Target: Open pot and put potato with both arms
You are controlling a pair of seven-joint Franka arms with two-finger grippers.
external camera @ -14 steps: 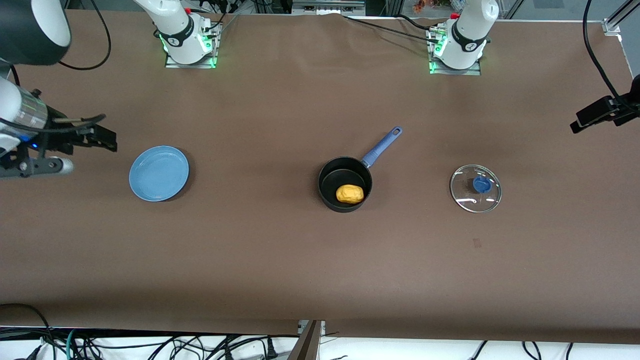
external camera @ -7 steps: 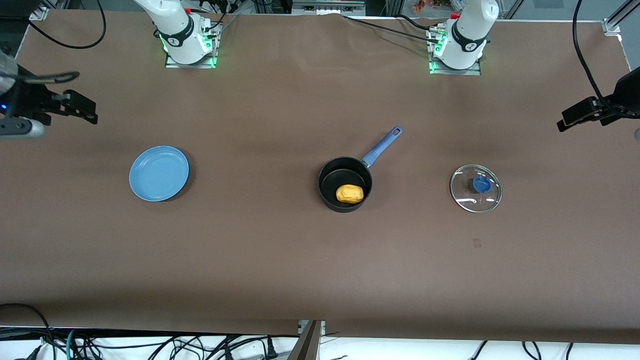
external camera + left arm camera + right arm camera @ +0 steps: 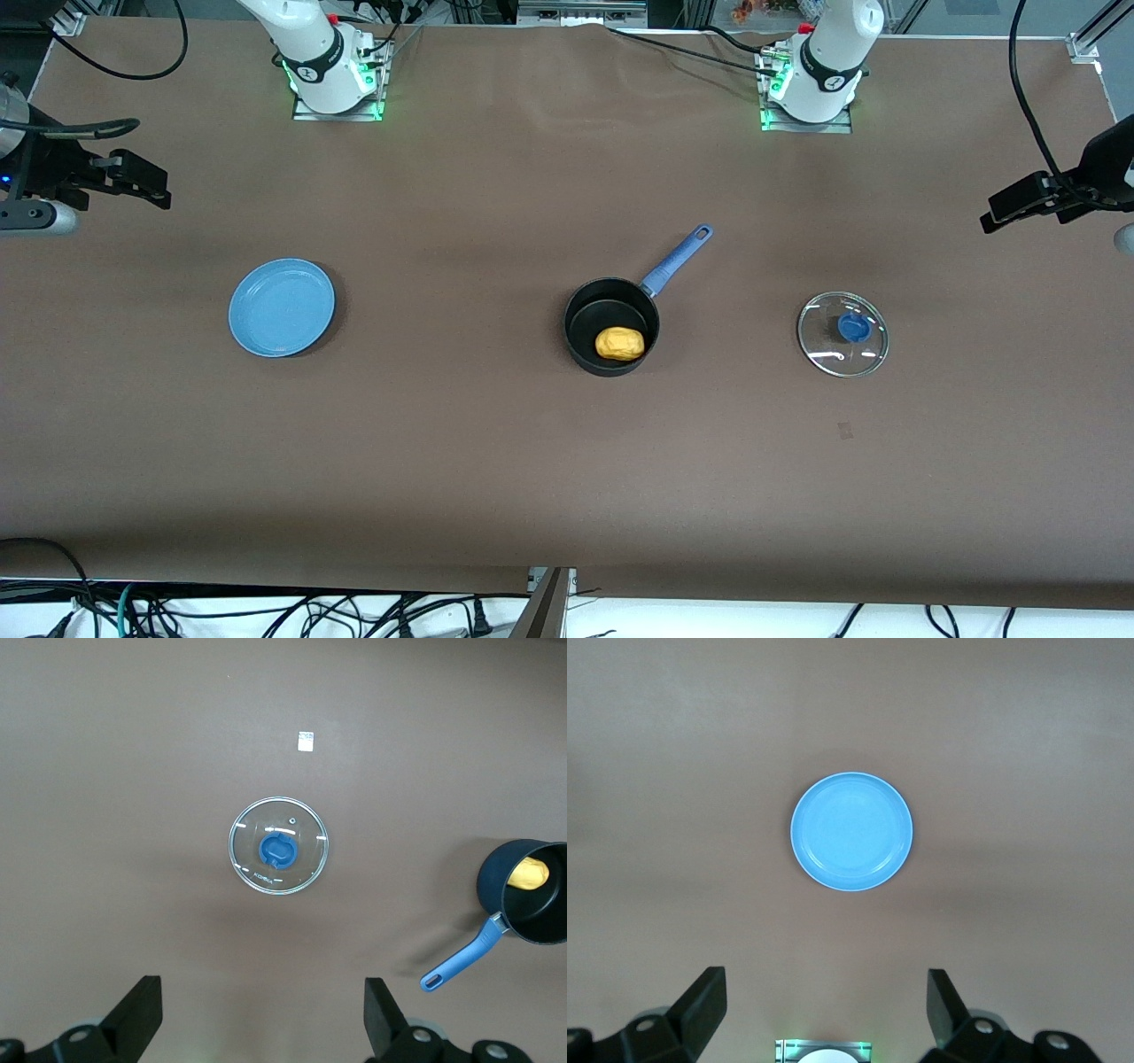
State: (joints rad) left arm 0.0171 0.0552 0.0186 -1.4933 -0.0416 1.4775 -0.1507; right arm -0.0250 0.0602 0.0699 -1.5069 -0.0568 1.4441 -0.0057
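The black pot (image 3: 585, 312) with its long blue handle (image 3: 678, 259) stands uncovered mid-table, and the yellow potato (image 3: 619, 344) lies inside it. The glass lid (image 3: 842, 334) with a blue knob lies flat on the table toward the left arm's end. My left gripper (image 3: 1001, 213) is open and empty, high over that end; its wrist view shows the gripper (image 3: 263, 1010), the lid (image 3: 278, 845), the pot (image 3: 496, 886) and the potato (image 3: 528, 873). My right gripper (image 3: 151, 182) is open and empty, high over the right arm's end, and shows in its own view (image 3: 828, 1005).
A flat blue plate (image 3: 282, 307) lies empty toward the right arm's end and shows in the right wrist view (image 3: 851, 831). A small paper tag (image 3: 845, 431) lies nearer the front camera than the lid. Cables hang along the table's edges.
My right gripper has drawn back toward the bases' side of the table and its arm has partly left the view's corner. My left gripper has shifted slightly inward. Pot, potato and lid have not moved.
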